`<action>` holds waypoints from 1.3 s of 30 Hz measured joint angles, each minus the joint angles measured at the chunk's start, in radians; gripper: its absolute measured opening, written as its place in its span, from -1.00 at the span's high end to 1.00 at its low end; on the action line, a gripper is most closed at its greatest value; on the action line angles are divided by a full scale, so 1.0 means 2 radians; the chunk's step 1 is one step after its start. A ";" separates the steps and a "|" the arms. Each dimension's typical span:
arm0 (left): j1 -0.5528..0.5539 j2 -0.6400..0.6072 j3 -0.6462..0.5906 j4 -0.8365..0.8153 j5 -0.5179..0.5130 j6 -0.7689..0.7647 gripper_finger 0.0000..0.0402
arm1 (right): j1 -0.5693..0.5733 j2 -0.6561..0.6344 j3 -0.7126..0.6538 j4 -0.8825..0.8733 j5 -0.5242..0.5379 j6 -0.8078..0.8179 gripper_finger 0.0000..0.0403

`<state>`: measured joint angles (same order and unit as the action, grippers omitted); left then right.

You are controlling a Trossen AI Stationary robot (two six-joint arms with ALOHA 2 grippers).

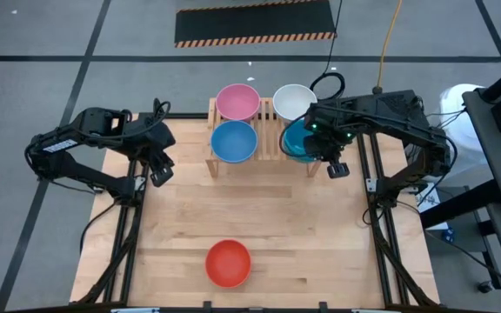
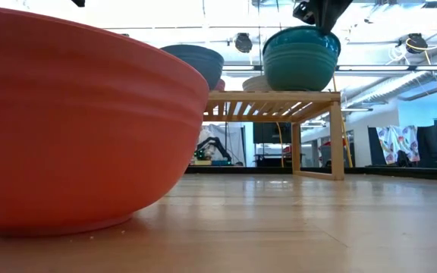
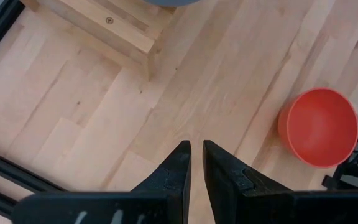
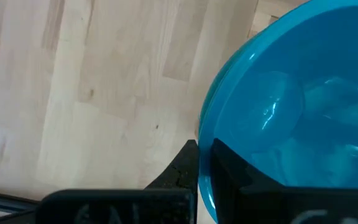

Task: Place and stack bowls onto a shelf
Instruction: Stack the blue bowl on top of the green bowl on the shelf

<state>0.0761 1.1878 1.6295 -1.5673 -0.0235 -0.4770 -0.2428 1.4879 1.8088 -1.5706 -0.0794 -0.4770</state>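
The right gripper (image 4: 205, 163) is pinching the rim of a glossy, round teal-blue plastic bowl (image 1: 299, 139), one finger inside and one outside, over the right front corner of the low light-wood slatted shelf (image 1: 269, 132). In the low view the teal bowl (image 2: 301, 58) is sitting on or just above the bars; a green bowl may be nested beneath it, but I cannot tell. Judging the risk: the thin rim grip could be letting the smooth bowl tilt or slide off the shelf edge on release. Pink (image 1: 237, 101), white (image 1: 293, 100) and blue (image 1: 233, 141) bowls are occupying the shelf. The left gripper (image 3: 196, 167), fingers nearly together and empty, is hovering over the wooden tabletop (image 1: 181, 226). A red ribbed bowl (image 1: 228, 263) is waiting near the front edge.
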 joint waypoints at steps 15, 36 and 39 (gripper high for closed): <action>0.000 0.000 0.000 0.000 0.000 0.000 0.77 | 0.001 0.000 0.000 0.000 -0.001 -0.003 0.97; 0.000 0.000 0.000 -0.001 0.000 0.000 0.77 | 0.001 0.000 0.000 0.017 -0.002 0.049 0.82; 0.000 0.000 0.000 -0.001 0.000 0.000 0.77 | 0.001 0.000 0.000 0.017 -0.002 0.050 0.82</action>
<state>0.0761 1.1880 1.6295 -1.5687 -0.0238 -0.4763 -0.2405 1.4879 1.8084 -1.5375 -0.0837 -0.3775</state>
